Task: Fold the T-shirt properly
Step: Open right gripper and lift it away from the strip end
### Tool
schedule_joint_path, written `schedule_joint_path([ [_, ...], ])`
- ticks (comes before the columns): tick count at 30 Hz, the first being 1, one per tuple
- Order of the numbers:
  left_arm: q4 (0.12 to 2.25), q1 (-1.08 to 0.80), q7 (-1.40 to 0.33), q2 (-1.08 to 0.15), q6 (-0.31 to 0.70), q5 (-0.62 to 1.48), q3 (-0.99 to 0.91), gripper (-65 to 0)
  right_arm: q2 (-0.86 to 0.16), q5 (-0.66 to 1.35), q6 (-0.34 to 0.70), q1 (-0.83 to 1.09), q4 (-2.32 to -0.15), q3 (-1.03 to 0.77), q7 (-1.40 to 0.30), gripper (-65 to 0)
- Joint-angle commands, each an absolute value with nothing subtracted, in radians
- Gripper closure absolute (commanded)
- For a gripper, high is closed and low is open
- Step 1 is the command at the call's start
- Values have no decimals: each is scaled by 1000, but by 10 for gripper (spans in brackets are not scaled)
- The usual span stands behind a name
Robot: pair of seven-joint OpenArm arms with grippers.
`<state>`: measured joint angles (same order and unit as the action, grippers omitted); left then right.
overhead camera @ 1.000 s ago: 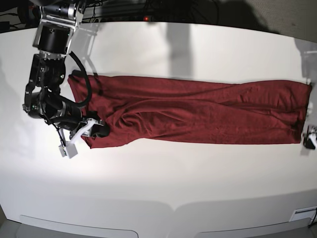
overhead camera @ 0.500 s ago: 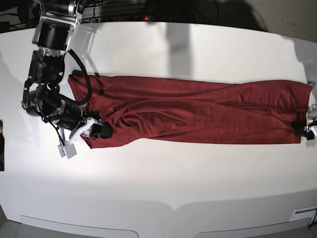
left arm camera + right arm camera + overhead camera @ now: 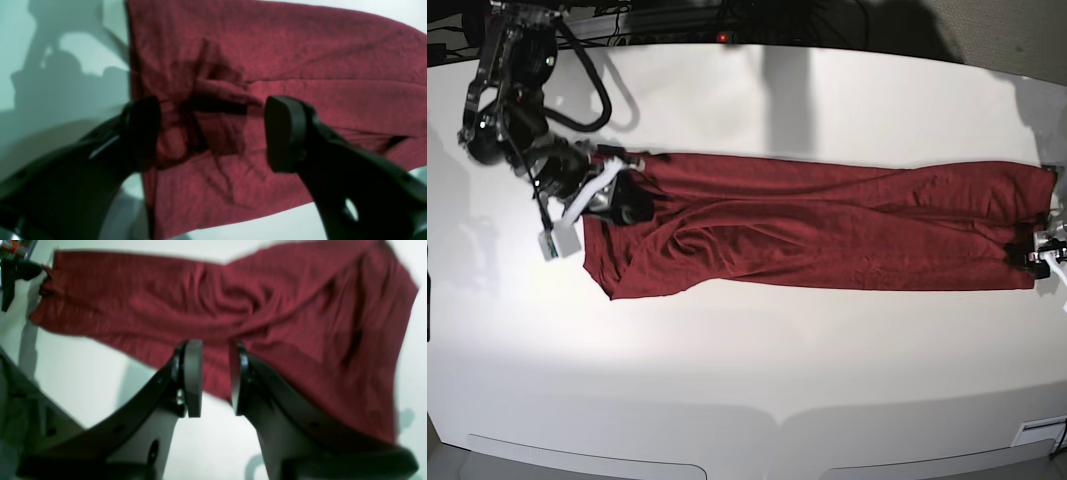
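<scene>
- A white table (image 3: 747,360) fills the base view, and the shirt (image 3: 827,228) on it serves as the landmark.
- The shirt is a dark red, wrinkly garment folded into one long band running from one side of the table to the other across its middle, with bare table nearer and farther than it.
- At the band's end on that view's right, the left gripper (image 3: 1039,256) sits low at the shirt's edge.
- In the left wrist view, the left gripper (image 3: 213,133) has its jaws spread wide, one dark finger (image 3: 285,133) on each side of a small raised fold of the shirt (image 3: 300,66). Nothing is pinched.
- At the band's other end, on the base view's left, the right gripper (image 3: 632,198) moves high over the shirt's farther corner.
- In the right wrist view, the right gripper (image 3: 215,373) shows a narrow gap between its jaws. The shirt (image 3: 233,306) lies beyond the tips, and no cloth is caught.
- Farthest back, beyond the table edge, are dark cables (image 3: 687,15).
</scene>
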<state>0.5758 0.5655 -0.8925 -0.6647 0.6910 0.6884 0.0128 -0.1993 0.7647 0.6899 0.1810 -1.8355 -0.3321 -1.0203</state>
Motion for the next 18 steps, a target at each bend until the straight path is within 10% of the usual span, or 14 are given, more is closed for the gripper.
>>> schedule_joint_path([
  [1,588,594,-881,-686,698,701,6,-455,-208,791,698,191,-1863,-332,-1003,-147],
  [18,588,583,-775,-735,685,496,6,-455,-208,786,698,402,-2025,-167,-1038,-147],
])
